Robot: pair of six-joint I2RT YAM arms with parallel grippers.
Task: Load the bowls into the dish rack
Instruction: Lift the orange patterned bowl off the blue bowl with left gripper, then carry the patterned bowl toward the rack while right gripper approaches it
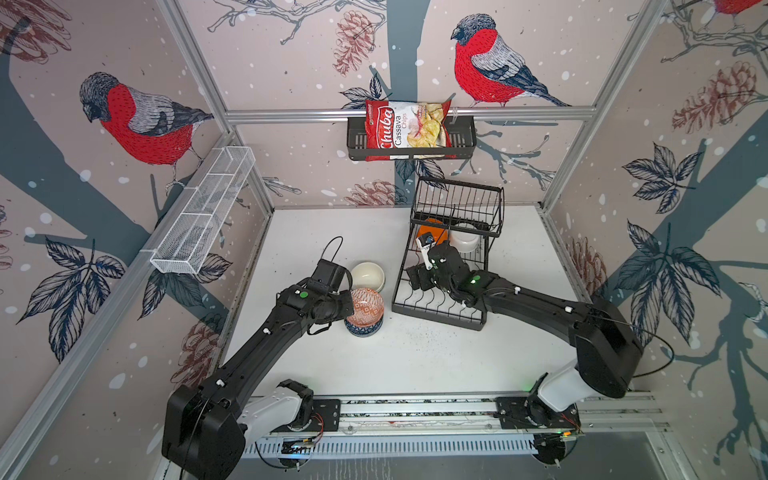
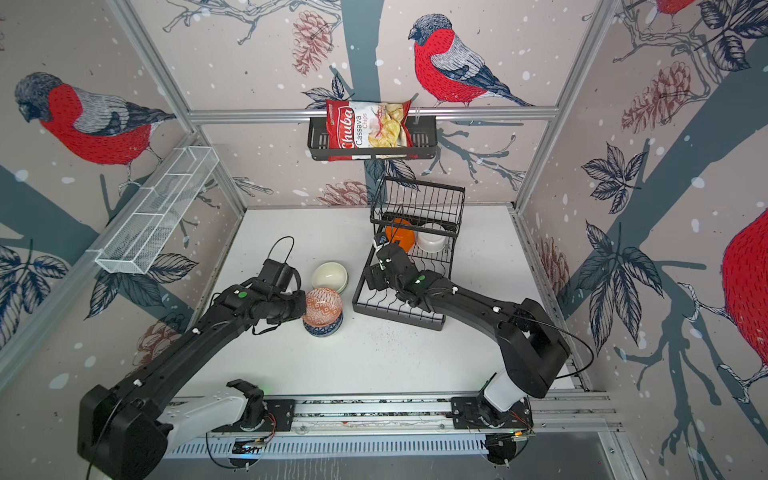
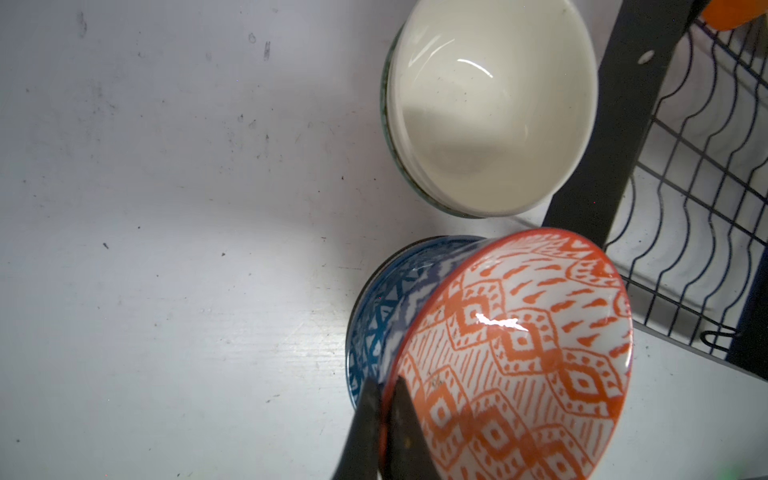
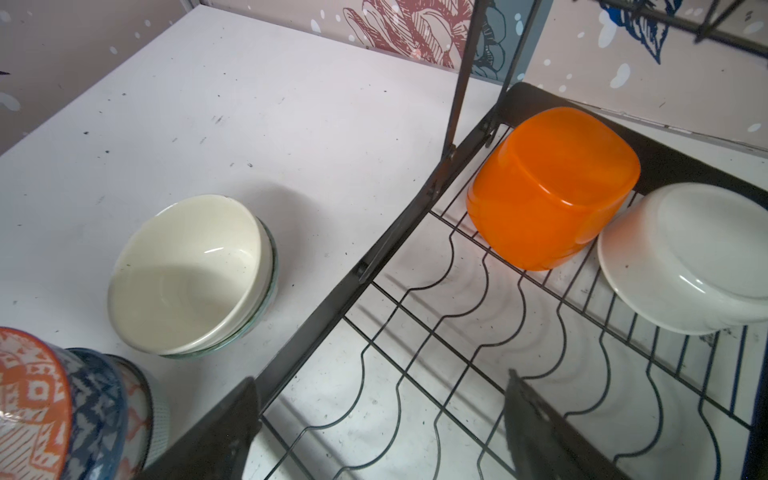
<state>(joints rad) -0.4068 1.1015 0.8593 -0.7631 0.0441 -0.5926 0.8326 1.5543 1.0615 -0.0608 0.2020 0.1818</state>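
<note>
My left hand (image 3: 384, 405) is clenched on the rim of the orange-red patterned bowl (image 3: 519, 353), one finger inside and one outside. The bowl is tipped up on edge over the blue patterned bowl (image 3: 382, 316), which sits nested in another bowl; I cannot tell whether the two touch. Just beside them the cream bowl (image 3: 490, 108) sits upright, nested in a pale teal bowl (image 4: 270, 291), close to the side frame of the dish rack (image 4: 374, 266). My right hand (image 4: 380, 378) is released, fingers spread wide and grasping nothing, hovering low over the near end of the rack's flat tray of curved dividers. At the far end of that tray, under the raised basket tier, the orange bowl (image 4: 548, 187) and the white bowl (image 4: 698, 257) lie upside down, side by side.
</note>
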